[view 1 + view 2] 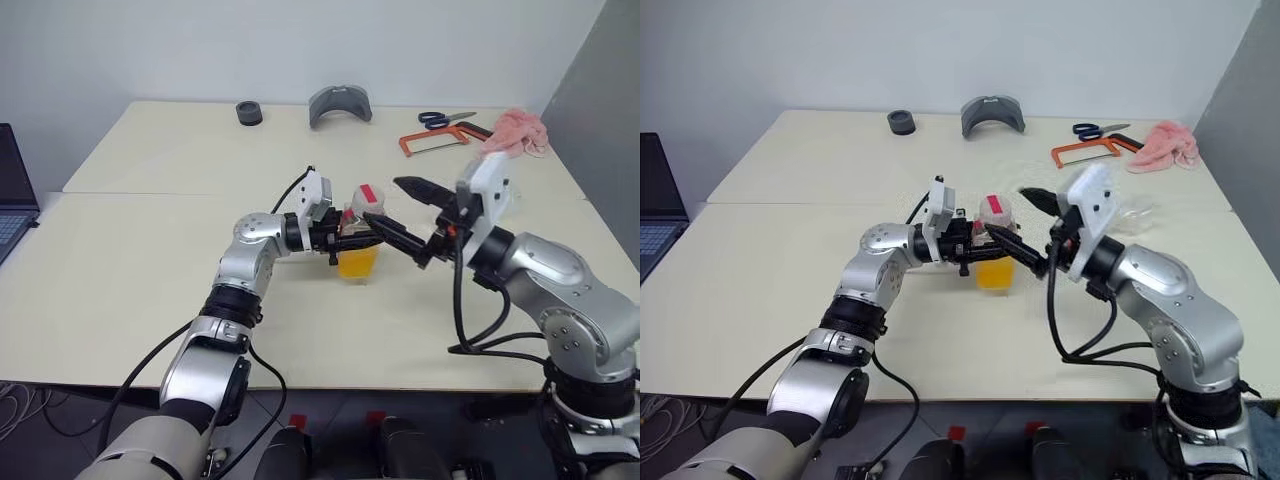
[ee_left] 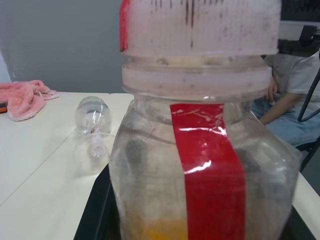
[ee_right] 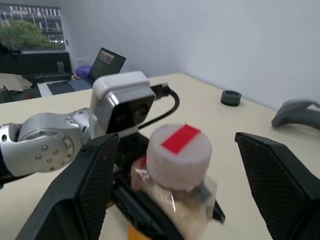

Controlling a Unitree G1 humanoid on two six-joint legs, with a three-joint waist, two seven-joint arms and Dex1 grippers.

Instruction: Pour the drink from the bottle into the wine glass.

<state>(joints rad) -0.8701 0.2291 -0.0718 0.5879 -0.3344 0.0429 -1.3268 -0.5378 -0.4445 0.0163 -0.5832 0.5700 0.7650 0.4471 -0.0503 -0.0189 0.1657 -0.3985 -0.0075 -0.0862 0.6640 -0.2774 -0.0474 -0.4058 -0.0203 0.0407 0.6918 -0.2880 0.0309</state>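
The bottle (image 1: 358, 250) hangs just above the middle of the table, and my left gripper (image 1: 348, 240) is shut on its clear body from the left. The drink (image 1: 357, 265) is an orange layer at the bottle's bottom. The bottle has a pale cap with a red patch (image 3: 179, 150) and a red strip (image 2: 212, 170) down its side. My right gripper (image 1: 382, 200) is open, one finger on each side of the cap without touching it. The wine glass (image 2: 92, 117) lies on its side on the table beyond the bottle, partly hidden behind my right hand in the eye views.
A laptop (image 1: 12, 190) sits at the left edge. Along the far edge are a black round part (image 1: 249, 113), a grey curved piece (image 1: 339, 104), scissors (image 1: 445, 119), an orange hacksaw (image 1: 445, 138) and a pink cloth (image 1: 515, 132). A person (image 2: 295, 85) sits to the right of the table.
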